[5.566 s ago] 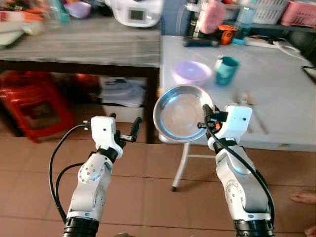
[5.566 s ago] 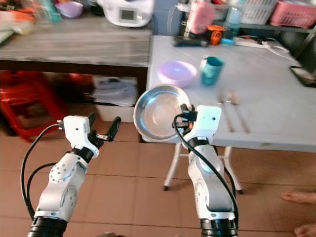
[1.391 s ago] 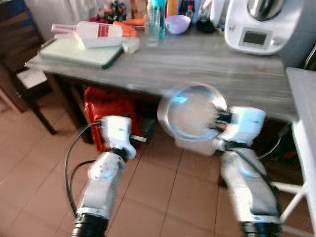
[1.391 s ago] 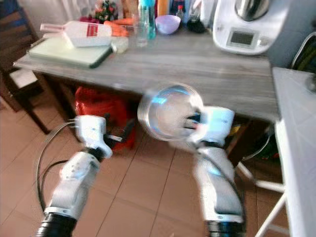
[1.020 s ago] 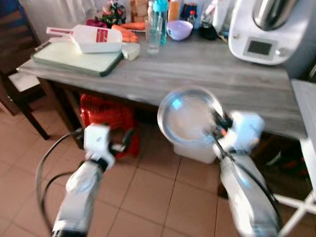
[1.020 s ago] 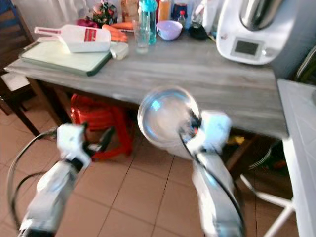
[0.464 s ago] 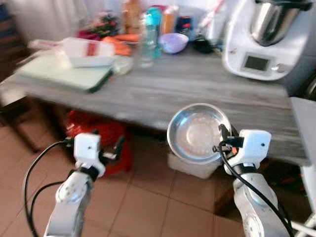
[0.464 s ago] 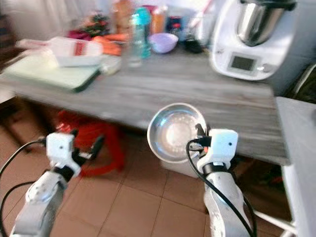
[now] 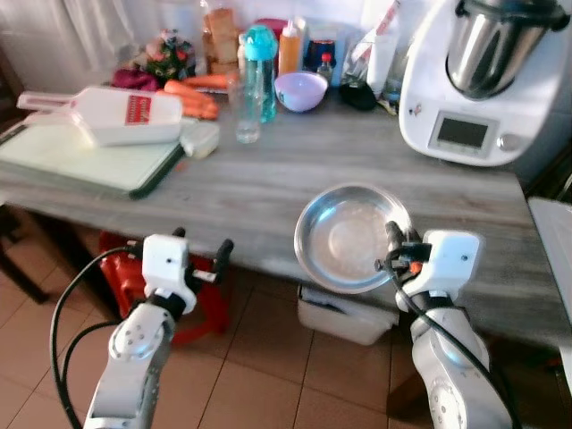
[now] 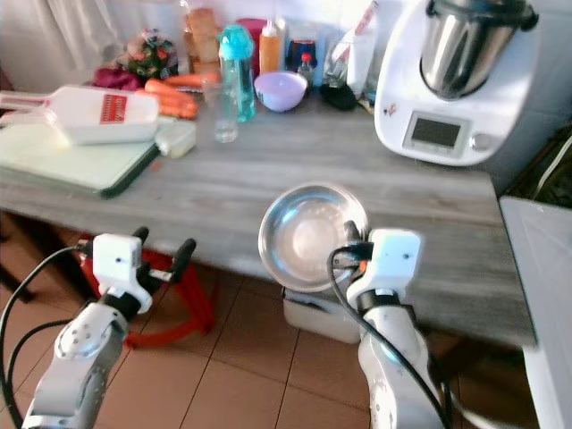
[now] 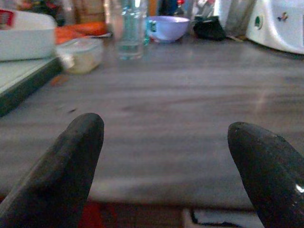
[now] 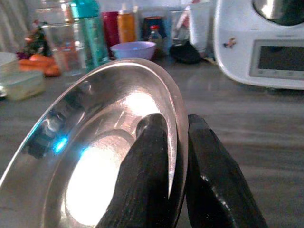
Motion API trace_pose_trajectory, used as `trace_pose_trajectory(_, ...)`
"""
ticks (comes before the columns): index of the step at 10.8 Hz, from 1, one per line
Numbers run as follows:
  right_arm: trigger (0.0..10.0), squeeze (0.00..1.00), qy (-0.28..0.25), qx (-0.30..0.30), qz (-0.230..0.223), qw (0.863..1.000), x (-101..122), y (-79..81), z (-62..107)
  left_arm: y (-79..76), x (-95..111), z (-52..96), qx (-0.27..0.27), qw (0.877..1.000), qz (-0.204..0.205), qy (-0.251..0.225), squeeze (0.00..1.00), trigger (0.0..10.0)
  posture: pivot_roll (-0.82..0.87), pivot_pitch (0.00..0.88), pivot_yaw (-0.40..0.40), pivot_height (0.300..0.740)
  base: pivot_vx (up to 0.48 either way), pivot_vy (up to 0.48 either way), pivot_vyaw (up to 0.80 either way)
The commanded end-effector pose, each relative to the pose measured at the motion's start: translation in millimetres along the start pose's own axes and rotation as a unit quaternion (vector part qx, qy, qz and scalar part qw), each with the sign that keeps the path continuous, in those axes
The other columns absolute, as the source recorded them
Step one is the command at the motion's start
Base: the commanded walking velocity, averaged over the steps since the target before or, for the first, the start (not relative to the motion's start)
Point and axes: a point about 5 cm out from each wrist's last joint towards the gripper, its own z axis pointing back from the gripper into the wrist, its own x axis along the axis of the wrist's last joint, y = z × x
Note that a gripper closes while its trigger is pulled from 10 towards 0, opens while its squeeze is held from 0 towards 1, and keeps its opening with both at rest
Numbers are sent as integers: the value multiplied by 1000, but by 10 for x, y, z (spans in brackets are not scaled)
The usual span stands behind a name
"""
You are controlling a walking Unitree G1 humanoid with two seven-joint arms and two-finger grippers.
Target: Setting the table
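Observation:
A round steel bowl hangs tilted over the front edge of the grey wooden counter. My right gripper is shut on the bowl's rim; in the right wrist view both fingers pinch the steel bowl. My left gripper is open and empty in front of the counter's edge, low on the left; in the left wrist view its fingertips stand wide apart, facing the counter top.
On the counter stand a white kitchen machine, a purple bowl, a teal bottle, a glass, a white vegetable slicer on a cutting board and carrots. A red stool and a white bin sit underneath.
The camera has swung from the white table to the grey counter and closed in on it. My right gripper still holds the steel bowl, now over the counter's front edge.

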Motion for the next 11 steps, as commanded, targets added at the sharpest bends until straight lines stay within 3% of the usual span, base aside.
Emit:
trace_pose_trajectory(1,10000,0,-7,-11,7,1000,33,-78,-8,-64,23,-29,-12,1000,-1,-2,0,10000,100,90,-18,740,356,0,0)
trace_pose_trajectory(5,10000,0,-13,-18,-22,1000,82,-87,-223,-43,85,-59,-31,999,-25,-15,0,10000,98,100,-19,740,87,0,0)
trace_pose_trajectory(6,10000,0,-10,-30,-30,999,85,-131,-299,-50,39,-42,-46,999,7,3,0,10000,98,101,-21,740,0,0,0)
trace_pose_trajectory(7,10000,0,-5,-31,-38,999,70,-135,-326,-52,46,-44,-55,999,1,2,0,10000,101,104,-21,740,0,0,0)
trace_pose_trajectory(11,10000,0,62,-11,-121,991,-64,32,-625,-135,72,21,-133,991,10,9,0,10000,127,96,-23,740,0,0,0)
